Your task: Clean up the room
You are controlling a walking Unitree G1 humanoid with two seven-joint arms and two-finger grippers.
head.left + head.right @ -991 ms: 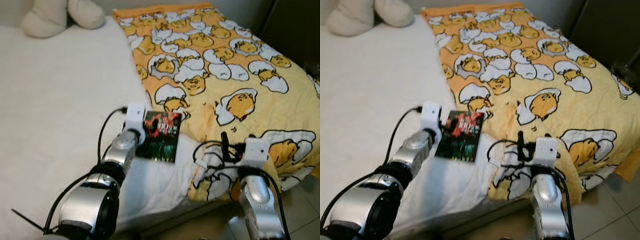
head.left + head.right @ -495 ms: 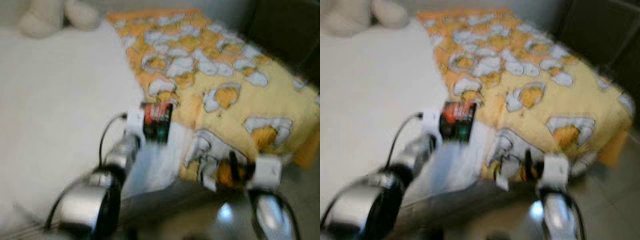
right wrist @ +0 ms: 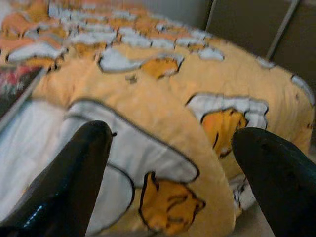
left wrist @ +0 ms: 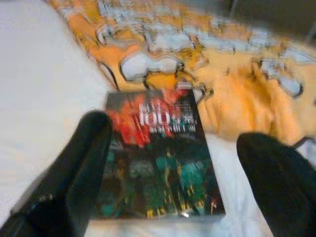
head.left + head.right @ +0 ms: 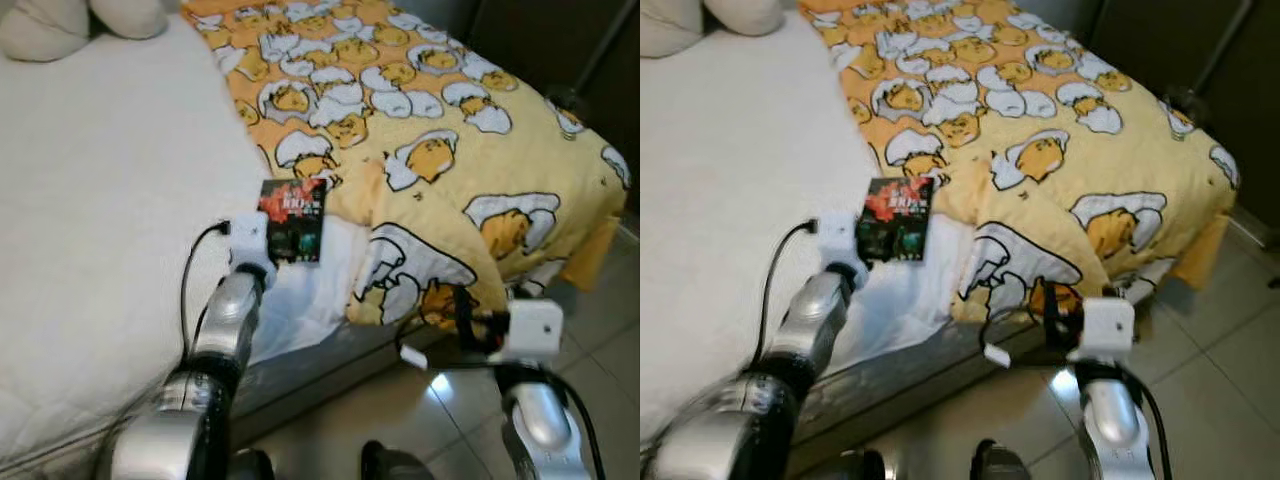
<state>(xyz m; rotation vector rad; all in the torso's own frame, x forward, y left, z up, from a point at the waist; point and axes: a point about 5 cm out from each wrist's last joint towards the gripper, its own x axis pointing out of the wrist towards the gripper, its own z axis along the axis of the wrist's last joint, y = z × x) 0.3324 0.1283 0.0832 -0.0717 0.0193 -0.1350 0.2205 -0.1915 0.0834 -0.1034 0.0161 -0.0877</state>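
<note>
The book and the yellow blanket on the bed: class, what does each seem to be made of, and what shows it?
Book: likely paper with a glossy printed cover; it lies flat and stiff with sharp edges.
Blanket: soft matte fabric, probably quilted; it bunches in thick folds.

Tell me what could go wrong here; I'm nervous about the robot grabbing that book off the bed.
The book lies flat on the white sheet, its far end against the folded yellow blanket. The open left gripper may press into the soft bed and pinch sheet rather than book, or push the book under the blanket fold. The open right gripper faces the blanket's edge near the bed's corner and could snag it.
</note>
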